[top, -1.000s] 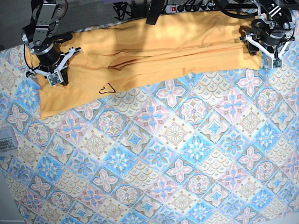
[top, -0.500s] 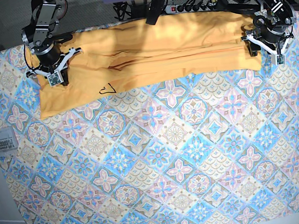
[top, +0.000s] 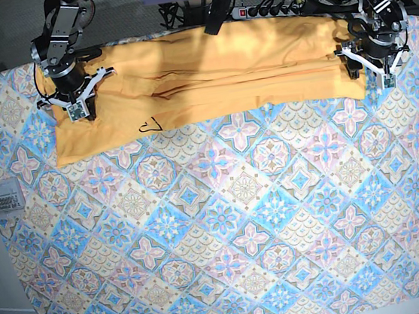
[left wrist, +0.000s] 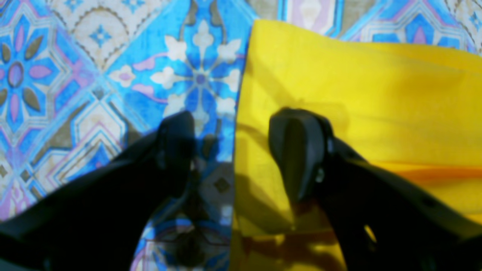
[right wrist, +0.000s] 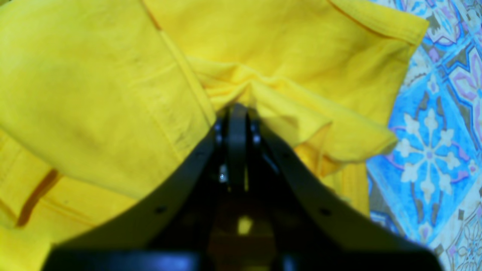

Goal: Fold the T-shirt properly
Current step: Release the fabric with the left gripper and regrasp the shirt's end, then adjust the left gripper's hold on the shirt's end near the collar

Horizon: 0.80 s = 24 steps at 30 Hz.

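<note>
T-shirt [left wrist: 357,94] edge lies between the open left gripper [left wrist: 233,150] fingers.

Patterned tablecloth [top: 225,223], power strip [top: 268,10]

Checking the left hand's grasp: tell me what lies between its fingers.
In the left wrist view, the open left hand straddles the T-shirt edge; patterned tablecloth and yellow cloth lie between.

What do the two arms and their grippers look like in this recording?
Both arms are black and jointed, with dark cables along their links. The left gripper and right gripper have white bracket frames around black fingers. The fingers are smooth, matte black, with rounded tips and small screws.
</note>
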{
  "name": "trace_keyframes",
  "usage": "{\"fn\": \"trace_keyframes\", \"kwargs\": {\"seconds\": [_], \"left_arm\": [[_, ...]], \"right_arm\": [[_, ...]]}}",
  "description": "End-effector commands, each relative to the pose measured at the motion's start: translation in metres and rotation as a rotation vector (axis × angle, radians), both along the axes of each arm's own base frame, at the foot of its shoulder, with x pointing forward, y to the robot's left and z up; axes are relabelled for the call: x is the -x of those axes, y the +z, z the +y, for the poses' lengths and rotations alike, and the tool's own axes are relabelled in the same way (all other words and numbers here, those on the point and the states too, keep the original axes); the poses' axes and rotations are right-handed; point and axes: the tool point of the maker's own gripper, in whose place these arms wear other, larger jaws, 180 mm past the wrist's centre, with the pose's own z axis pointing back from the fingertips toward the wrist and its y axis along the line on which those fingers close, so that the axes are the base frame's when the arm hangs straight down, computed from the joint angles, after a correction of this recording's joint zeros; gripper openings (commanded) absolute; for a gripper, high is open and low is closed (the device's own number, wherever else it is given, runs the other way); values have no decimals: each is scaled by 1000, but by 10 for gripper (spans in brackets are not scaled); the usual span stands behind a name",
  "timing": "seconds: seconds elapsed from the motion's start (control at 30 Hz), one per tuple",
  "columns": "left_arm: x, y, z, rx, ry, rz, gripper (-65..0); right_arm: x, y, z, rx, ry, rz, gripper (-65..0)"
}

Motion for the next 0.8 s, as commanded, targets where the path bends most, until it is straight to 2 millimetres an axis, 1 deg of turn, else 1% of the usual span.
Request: {"fn": "trace_keyframes", "kwargs": {"seconds": [0.0,0.07,0.17,0.27,0.33,0.4,0.5,0.67,0.7,0.77], "left_arm": [[70,-44,-38,28,-112,365,-281],[68,-46,-46,33,-142,368,-281],[65,-47,-53,37,-168,370,-281],[61,-49,-67,46,-216,371,-281],[60,-52,-81,68,-233,371,-281],[59,-53,-87,79,-235,368,-281],[59,-53,-89,80,-235,367,-281],[56,-50,-82,65,-229,361,-281],[51,-46,-78,53,-223,343,-281],[45,-34,-59,14,-184,309,-281]], "right_arm": [[30,-28,11,24,58,184,-650],[30,-28,11,24,58,184,-650],[30,-28,11,24,58,184,-650],[30,-28,11,24,58,184,-650],[30,-28,11,24,58,184,-650],[29,-28,11,24,58,183,-650],[17,-24,11,25,57,158,-650],[19,-27,9,37,53,189,-650],[19,-27,10,37,56,190,-650],[10,-24,10,36,56,173,-650]]}}
